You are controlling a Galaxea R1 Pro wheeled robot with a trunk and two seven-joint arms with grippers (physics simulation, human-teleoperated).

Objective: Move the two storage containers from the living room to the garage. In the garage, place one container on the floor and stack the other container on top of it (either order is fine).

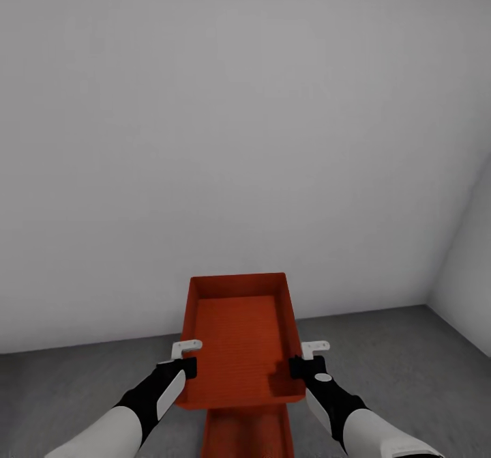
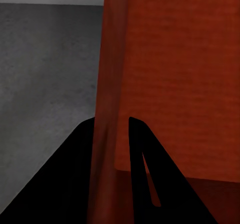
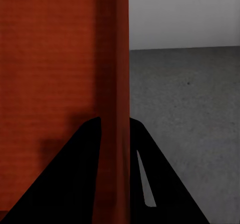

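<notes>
My left gripper [image 1: 187, 355] is pinched shut on the left long wall of the upper storage container [image 1: 240, 349]; in the left wrist view its dark fingers [image 2: 137, 149] sit one on each side of that thin orange-red wall. My right gripper [image 1: 308, 355] is clamped the same way on the opposite wall, and the right wrist view shows one of its fingers [image 3: 85, 154] inside the bin and the other outside. So I hold the container level between both arms, clear of the floor [image 1: 82, 390], with its far end toward the white wall [image 1: 239, 137] of the garage.

Directly under its near edge I can see the second storage container [image 1: 249, 434] lying on the grey concrete, lined up on roughly the same axis. I judge this to be the last step: the lower bin is placed, and the one I carry is hanging over it, ready to be stacked.

The next move calls for bringing the held bin back over the lower one, matching the long edges, lowering evenly with both arms, and letting go only once it rests.

Most of the lower bin is hidden beneath the carried one or cut off at the picture's bottom edge, so I can't judge its true position or the gap between them. My fingertips vanish behind the walls.
</notes>
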